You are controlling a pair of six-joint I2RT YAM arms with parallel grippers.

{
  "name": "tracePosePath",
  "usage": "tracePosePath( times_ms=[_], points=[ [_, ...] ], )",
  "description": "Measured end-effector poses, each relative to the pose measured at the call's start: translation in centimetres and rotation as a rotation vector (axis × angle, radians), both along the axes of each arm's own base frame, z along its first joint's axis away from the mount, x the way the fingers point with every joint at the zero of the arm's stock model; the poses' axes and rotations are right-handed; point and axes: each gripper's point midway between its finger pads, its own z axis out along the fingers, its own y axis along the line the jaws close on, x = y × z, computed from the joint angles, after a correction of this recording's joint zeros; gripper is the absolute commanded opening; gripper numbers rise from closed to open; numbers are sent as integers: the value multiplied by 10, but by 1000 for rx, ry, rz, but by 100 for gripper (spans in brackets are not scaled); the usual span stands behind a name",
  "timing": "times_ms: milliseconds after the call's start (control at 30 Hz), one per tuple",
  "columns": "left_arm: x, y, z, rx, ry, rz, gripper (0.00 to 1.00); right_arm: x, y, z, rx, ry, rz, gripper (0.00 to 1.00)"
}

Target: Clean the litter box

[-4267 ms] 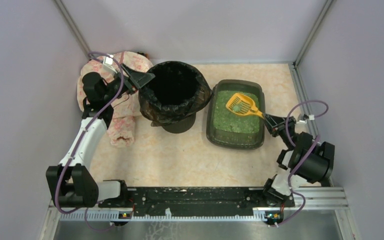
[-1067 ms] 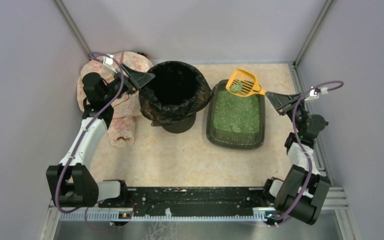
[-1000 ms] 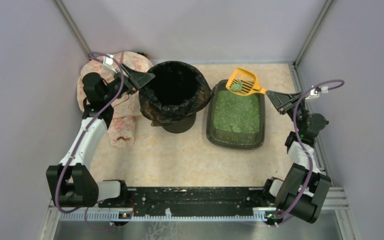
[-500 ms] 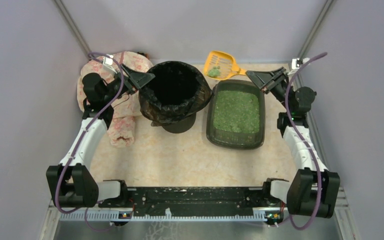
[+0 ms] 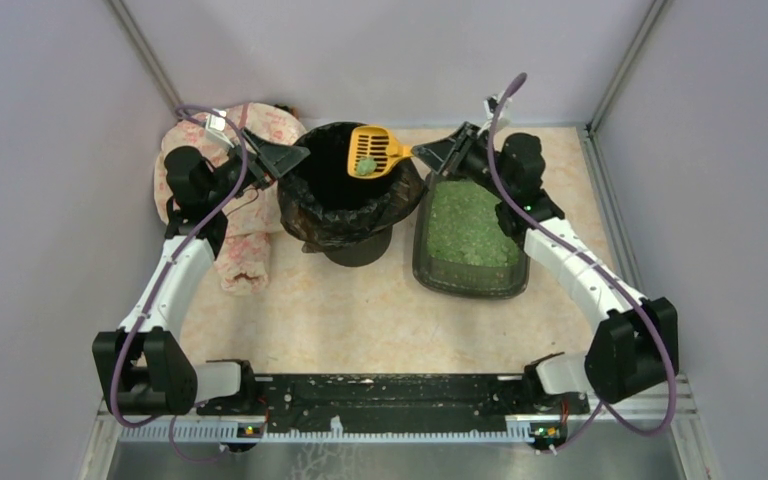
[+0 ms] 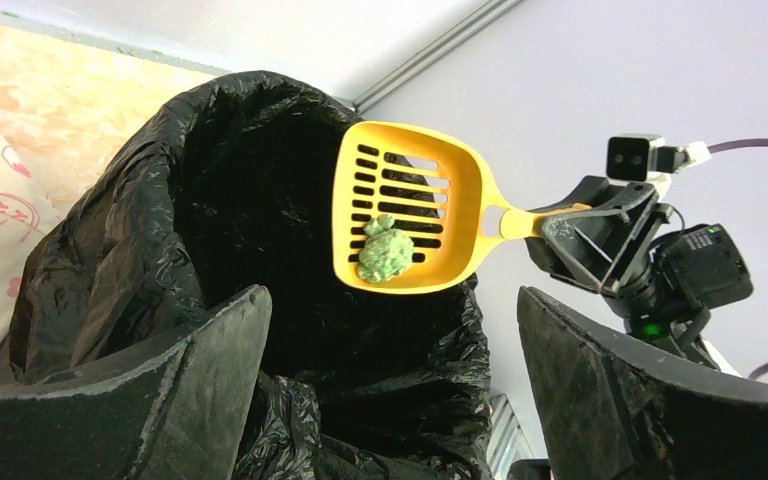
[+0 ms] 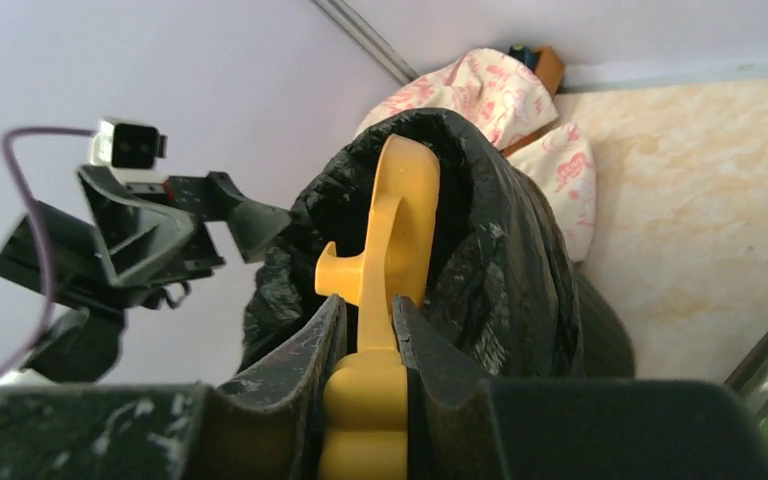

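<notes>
Two fingers of the right gripper (image 7: 368, 330) are clamped tight on the handle of the yellow scoop (image 6: 410, 215), which reaches out over the mouth of the black-bagged bin (image 5: 345, 200) with a green clump (image 6: 384, 250) lying on its slots. The left gripper (image 6: 390, 300) hangs at the bin's left rim, fingers wide apart, holding nothing. The litter box (image 5: 465, 288), filled with green granules (image 5: 460, 235), sits on the table (image 5: 360, 310) just right of the bin
</notes>
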Motion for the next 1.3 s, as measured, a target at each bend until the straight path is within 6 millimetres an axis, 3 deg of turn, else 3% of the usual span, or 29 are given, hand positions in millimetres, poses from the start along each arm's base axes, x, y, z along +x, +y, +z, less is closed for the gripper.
tracePosePath(
  times_ms=[100, 267, 433, 600, 767, 933, 1100, 1233, 1300],
  points=[
    [0, 0, 0, 0, 0, 0, 99, -2, 14, 2, -98, -52, -12, 0],
    [0, 0, 0, 0, 0, 0, 99, -10, 34, 31, -269, -234, -44, 0],
    [0, 0, 0, 0, -1, 0, 99, -32, 63, 44, -413, -385, -29, 0],
    [0, 0, 0, 0, -1, 1, 99, -41, 82, 39, -590, -501, -57, 0],
    [0, 0, 0, 0, -1, 1, 99, -36, 92, 17, -763, -553, -94, 0],
    [0, 0, 0, 0, -1, 1, 99, -35, 91, 22, -789, -593, -151, 0],
    [0, 0, 0, 0, -1, 1, 99, -44, 77, 35, -727, -612, -203, 0],
    [0, 0, 0, 0, -1, 1, 99, -62, 47, 62, -572, -605, -260, 0],
    [0, 0, 0, 0, -2, 1, 99, -72, 13, 82, -460, -593, -322, 0]
  ],
)
